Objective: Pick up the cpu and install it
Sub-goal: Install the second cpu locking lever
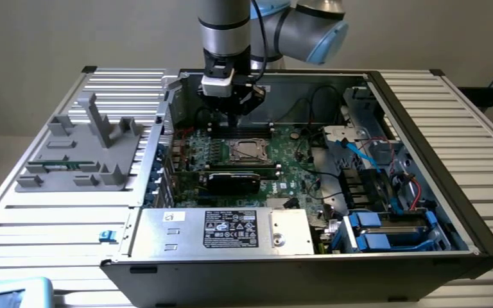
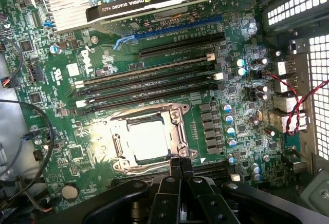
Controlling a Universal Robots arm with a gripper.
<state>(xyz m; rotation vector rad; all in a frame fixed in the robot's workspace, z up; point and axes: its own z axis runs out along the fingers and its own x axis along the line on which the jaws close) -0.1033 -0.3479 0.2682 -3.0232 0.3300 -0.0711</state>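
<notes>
The cpu (image 2: 148, 141) is a shiny square chip lying flat inside the metal-framed socket (image 2: 177, 131) on the green motherboard (image 2: 67, 147). Light glares off its top. In the exterior view the cpu (image 1: 248, 151) sits in the middle of the board, inside the open computer case (image 1: 418, 122). My gripper (image 2: 181, 168) is shut, its two black fingertips pressed together with nothing between them, just beside the socket's edge and above the board. In the exterior view my gripper (image 1: 231, 120) hangs straight down over the board, just behind the socket.
A black expansion card (image 1: 233, 181) stands in front of the socket, and a large silver box with a black label (image 1: 229, 231) fills the case's front. Memory slots (image 2: 149, 82) and a finned heatsink (image 2: 64, 5) lie near the socket. A grey fixture (image 1: 84, 151) sits outside at the exterior view's left.
</notes>
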